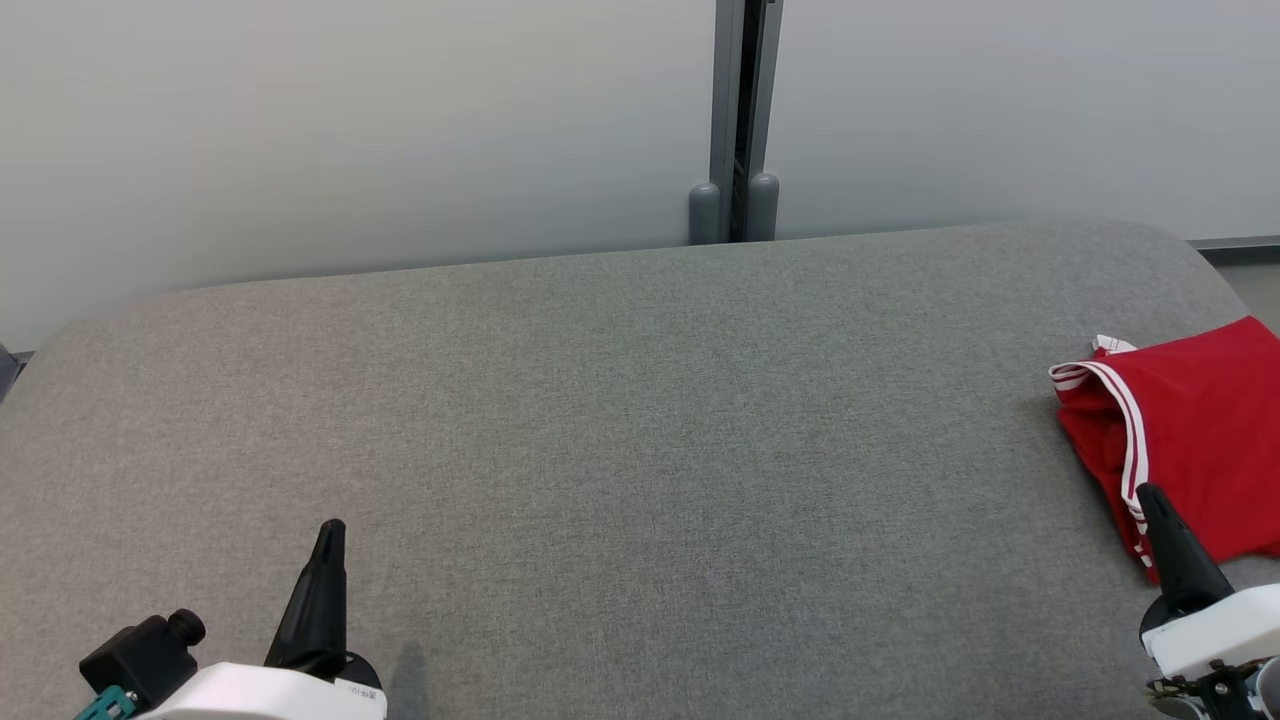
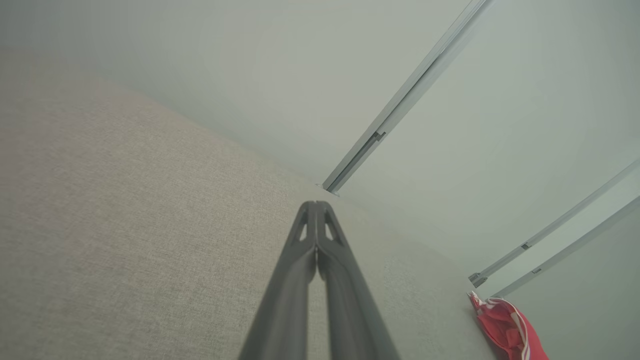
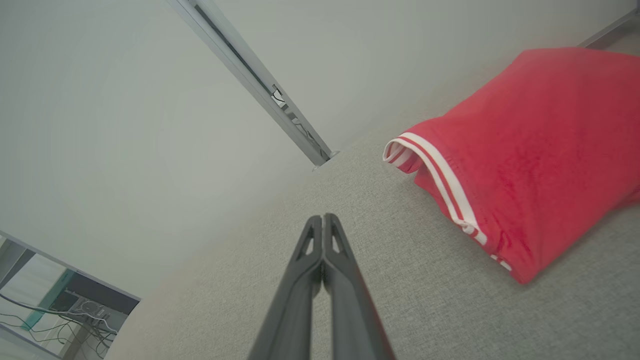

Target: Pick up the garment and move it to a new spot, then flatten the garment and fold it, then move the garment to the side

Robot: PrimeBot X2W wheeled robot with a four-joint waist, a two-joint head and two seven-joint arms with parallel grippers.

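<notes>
My left fingers are pressed together and hold nothing, over the worktop's near edge toward its left corner. My right fingers are also closed and empty, near the near right corner. Just beside them, untouched, the folded red garment lies at the right edge.

White wrist housings bear tapering black jaws; the left adds a black knob.

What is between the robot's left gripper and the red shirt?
Nothing but bare grey padded surface. The head view shows it stretching from the shut left gripper to the garment.
</notes>
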